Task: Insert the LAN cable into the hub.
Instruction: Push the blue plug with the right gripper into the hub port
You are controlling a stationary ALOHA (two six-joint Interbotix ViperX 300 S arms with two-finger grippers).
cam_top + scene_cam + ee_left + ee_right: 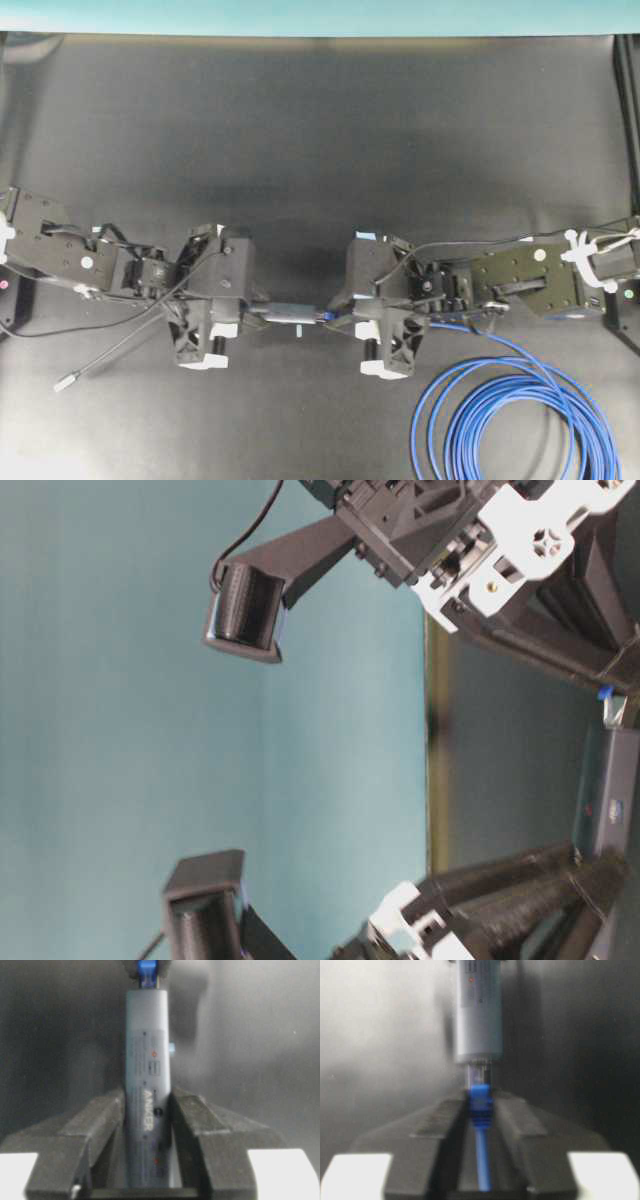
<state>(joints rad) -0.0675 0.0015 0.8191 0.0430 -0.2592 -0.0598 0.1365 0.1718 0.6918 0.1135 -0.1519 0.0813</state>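
Note:
The hub [290, 312], a slim grey bar with a dark label, hangs level between the two arms. My left gripper [262, 312] is shut on it. In the left wrist view the hub [148, 1060] stands between the black fingers [102, 1120] of the left gripper [148, 1097], with a blue boot [146, 972] at its far end. My right gripper [337, 316] is shut on the LAN cable's blue boot [481, 1102]. The clear plug [479, 1072] is still just outside the end of the hub [479, 1015]. The right gripper [481, 1096] faces that end squarely.
The LAN cable's blue loops [520, 410] lie on the black mat [320, 150] at the front right. The hub's thin grey cord [110, 355] trails to the front left and ends in a small plug [66, 381]. A teal wall [320, 15] borders the back edge.

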